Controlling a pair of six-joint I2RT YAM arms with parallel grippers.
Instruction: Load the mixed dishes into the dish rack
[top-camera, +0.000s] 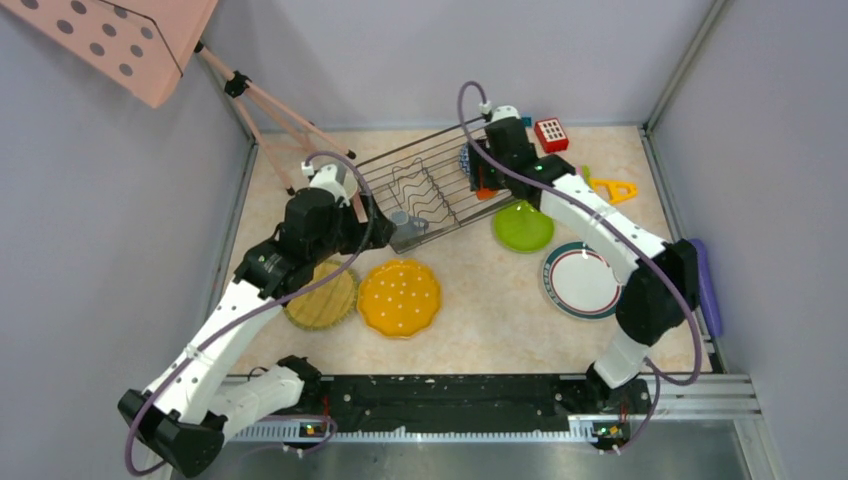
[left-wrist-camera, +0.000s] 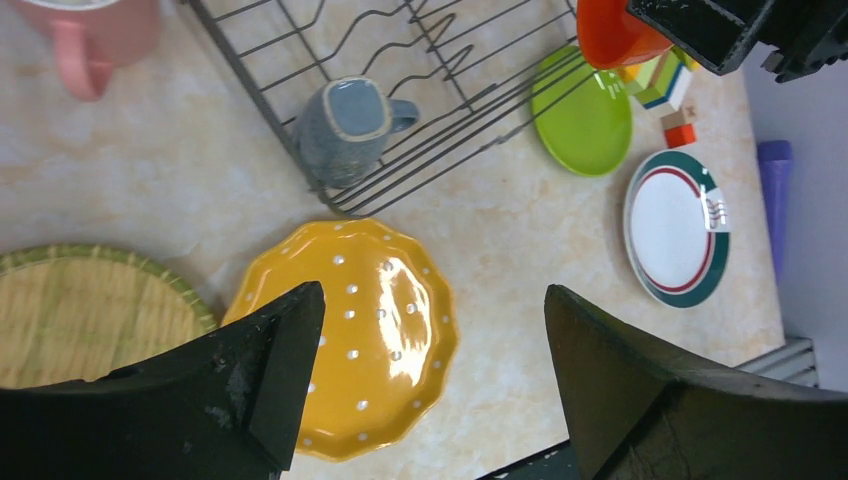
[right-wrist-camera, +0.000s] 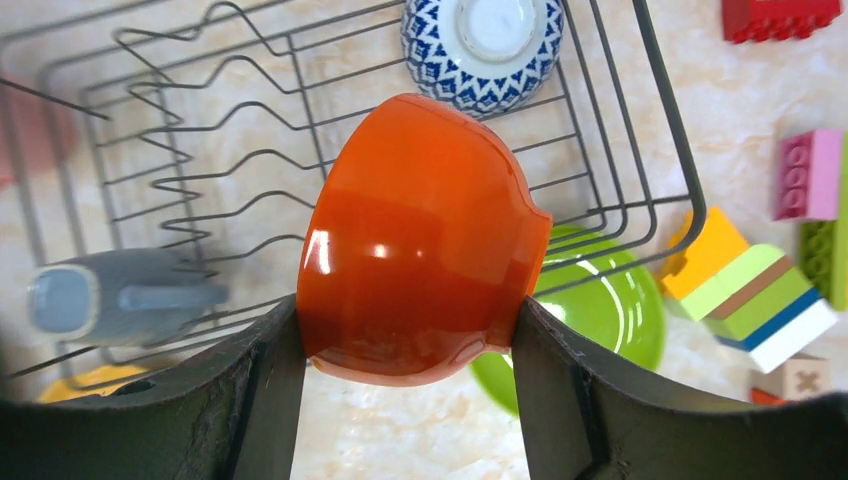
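My right gripper (right-wrist-camera: 405, 320) is shut on the orange-red bowl (right-wrist-camera: 420, 245), held on its side over the right end of the dish rack (top-camera: 420, 147). Inside the rack lie the patterned bowl (right-wrist-camera: 485, 40) and the grey mug (left-wrist-camera: 345, 125). My left gripper (left-wrist-camera: 430, 300) hangs open and empty above the dotted yellow plate (left-wrist-camera: 370, 330), near the rack's front corner. A second yellow plate (left-wrist-camera: 80, 310) lies to its left. The pink mug (left-wrist-camera: 95, 35) stands outside the rack's left side. The lime green plate (top-camera: 522, 227) and the white green-rimmed plate (top-camera: 582, 280) rest on the table.
Coloured toy blocks (right-wrist-camera: 760, 290) lie right of the rack, a red one (top-camera: 551, 133) at the back. A purple cylinder (top-camera: 704, 285) lies along the right wall. A pink dotted board (top-camera: 120, 40) on a tripod stands at the back left.
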